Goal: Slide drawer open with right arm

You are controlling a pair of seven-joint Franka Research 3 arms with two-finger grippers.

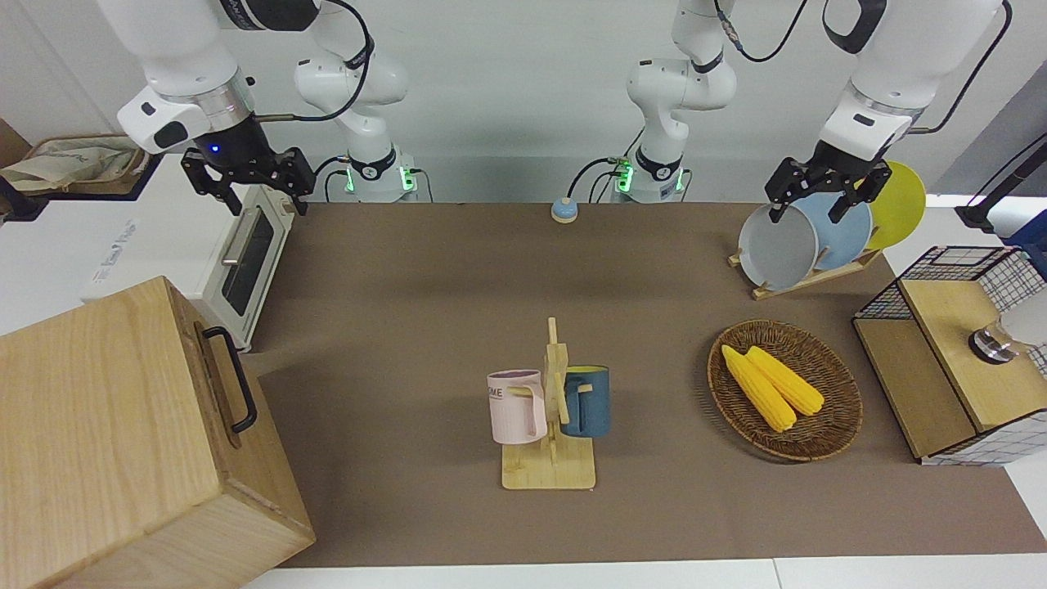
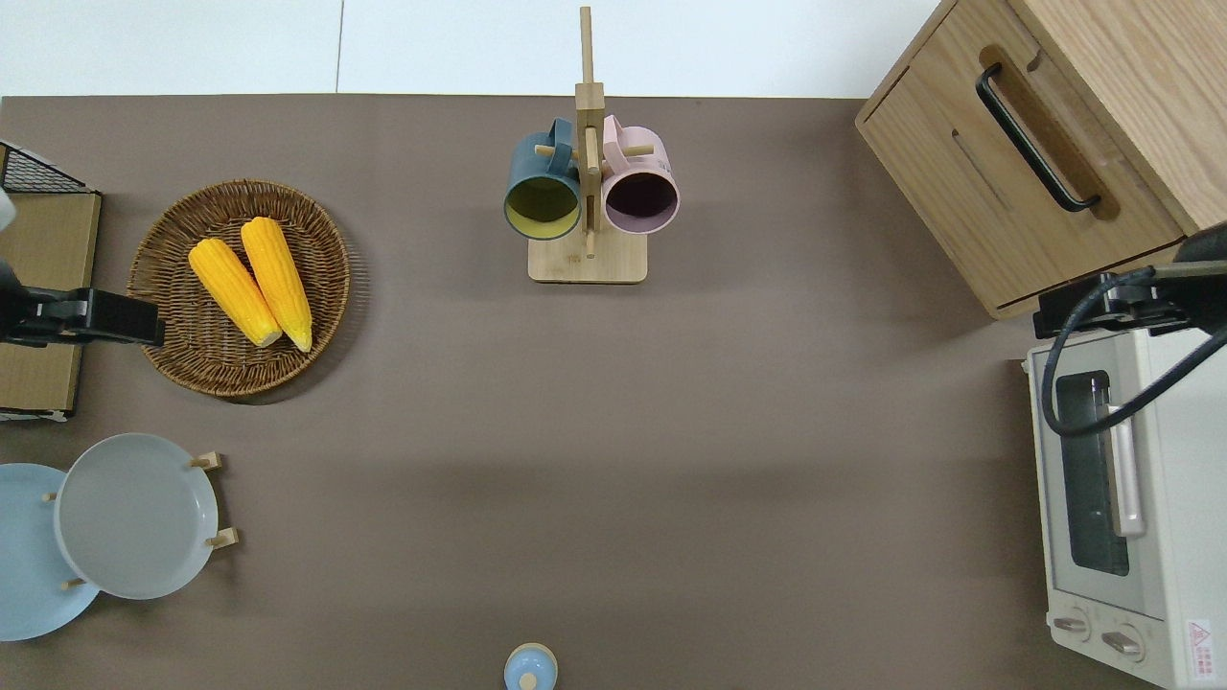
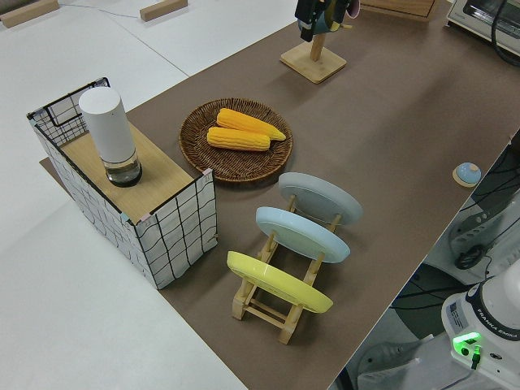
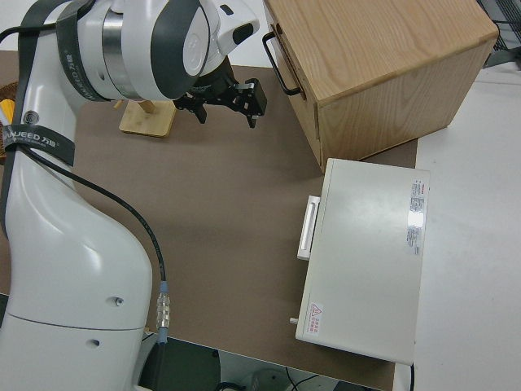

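Note:
The drawer is the front of the pale wooden cabinet at the right arm's end of the table. Its front sits flush with the cabinet, and its black U-shaped handle is free. My right gripper, showing a blue light, hangs open and empty in the air. In the overhead view the right gripper is over the gap between the cabinet and the toaster oven, apart from the handle. My left gripper is parked, fingers apart.
A white toaster oven stands beside the cabinet, nearer to the robots. A mug rack with two mugs stands mid-table. A corn basket, a plate rack and a wire crate are at the left arm's end.

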